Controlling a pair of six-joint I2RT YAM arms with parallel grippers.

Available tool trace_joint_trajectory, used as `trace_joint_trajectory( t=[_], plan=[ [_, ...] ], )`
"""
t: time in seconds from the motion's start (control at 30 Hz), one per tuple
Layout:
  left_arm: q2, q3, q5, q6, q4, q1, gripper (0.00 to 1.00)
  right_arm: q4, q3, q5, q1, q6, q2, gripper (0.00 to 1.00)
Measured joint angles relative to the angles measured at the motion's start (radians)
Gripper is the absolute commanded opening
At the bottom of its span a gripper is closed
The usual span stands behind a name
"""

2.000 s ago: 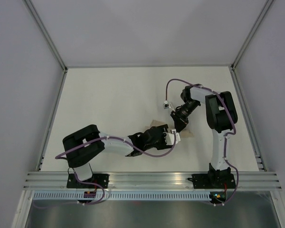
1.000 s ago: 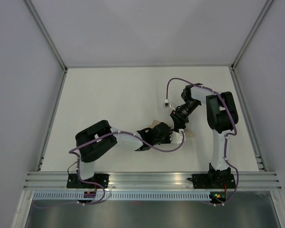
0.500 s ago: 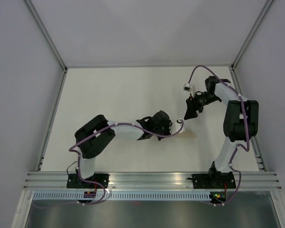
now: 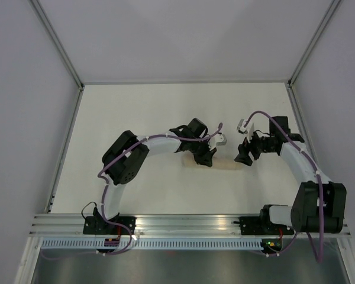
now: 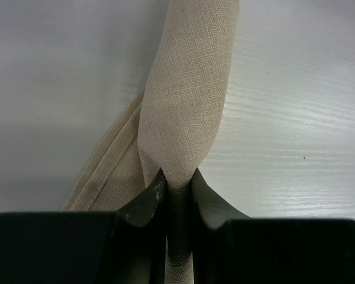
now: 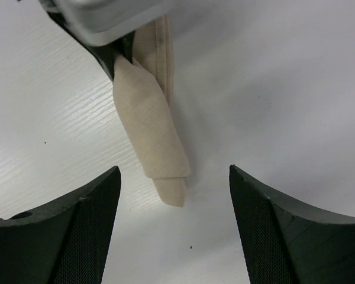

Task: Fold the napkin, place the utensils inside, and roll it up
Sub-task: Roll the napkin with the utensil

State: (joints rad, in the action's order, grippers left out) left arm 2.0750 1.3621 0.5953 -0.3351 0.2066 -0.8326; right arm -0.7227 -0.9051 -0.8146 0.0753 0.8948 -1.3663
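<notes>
The tan napkin (image 4: 225, 165) lies as a narrow roll on the white table. My left gripper (image 4: 207, 157) is shut on the roll's left part; in the left wrist view the cloth (image 5: 186, 100) runs up out from between the pinched fingers (image 5: 177, 177). My right gripper (image 4: 244, 157) stands open just off the roll's right end. In the right wrist view the roll's tip (image 6: 170, 190) points into the wide gap between the fingers (image 6: 174, 173) without touching them. The utensils are hidden from every view.
The white table (image 4: 136, 112) is bounded by grey walls and a metal rail (image 4: 189, 223) at the near edge. A loose folded flap of the napkin (image 5: 103, 171) trails left of the left fingers. The left gripper's body (image 6: 100, 23) fills the top of the right wrist view.
The left arm has held the gripped roll roughly where it was. The right arm swung away to the right, and rose at the roll's right end with its jaws wider.
</notes>
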Motion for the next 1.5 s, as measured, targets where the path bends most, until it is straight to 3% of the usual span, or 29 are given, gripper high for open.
trace_joint_trajectory(
  t=[0.27,0.63,0.73,0.83,0.9,1.0,1.03,1.07,1.23,1.5],
  plan=[
    [0.094,0.156,0.115,0.022,0.172,0.037,0.17,0.262,0.286,0.199,-0.291,-0.002,0.255,0.81],
    [0.195,0.314,0.204,0.029,0.343,0.052,0.25,0.473,0.397,0.465,-0.55,0.018,0.209,0.79],
    [0.203,0.323,0.216,0.029,0.353,0.053,0.28,0.518,0.406,0.515,-0.585,0.018,0.158,0.76],
    [0.206,0.327,0.222,0.029,0.362,0.053,0.42,0.556,0.407,0.55,-0.598,0.017,0.12,0.71],
    [0.207,0.327,0.228,0.031,0.367,0.053,0.46,0.565,0.407,0.561,-0.598,0.014,0.114,0.67],
    [0.207,0.328,0.244,0.034,0.373,0.053,0.57,0.568,0.401,0.572,-0.6,0.002,0.103,0.54],
    [0.206,0.328,0.251,0.04,0.374,0.055,0.68,0.566,0.393,0.577,-0.6,-0.002,0.096,0.48],
    [0.206,0.328,0.256,0.045,0.375,0.059,0.71,0.562,0.381,0.58,-0.6,-0.006,0.087,0.45],
    [0.196,0.328,0.252,0.088,0.371,0.088,0.69,0.517,0.326,0.578,-0.602,-0.036,0.042,0.36],
    [0.113,0.27,0.14,0.175,0.281,0.147,0.73,0.432,0.227,0.573,-0.602,-0.109,-0.049,0.34]
  ],
)
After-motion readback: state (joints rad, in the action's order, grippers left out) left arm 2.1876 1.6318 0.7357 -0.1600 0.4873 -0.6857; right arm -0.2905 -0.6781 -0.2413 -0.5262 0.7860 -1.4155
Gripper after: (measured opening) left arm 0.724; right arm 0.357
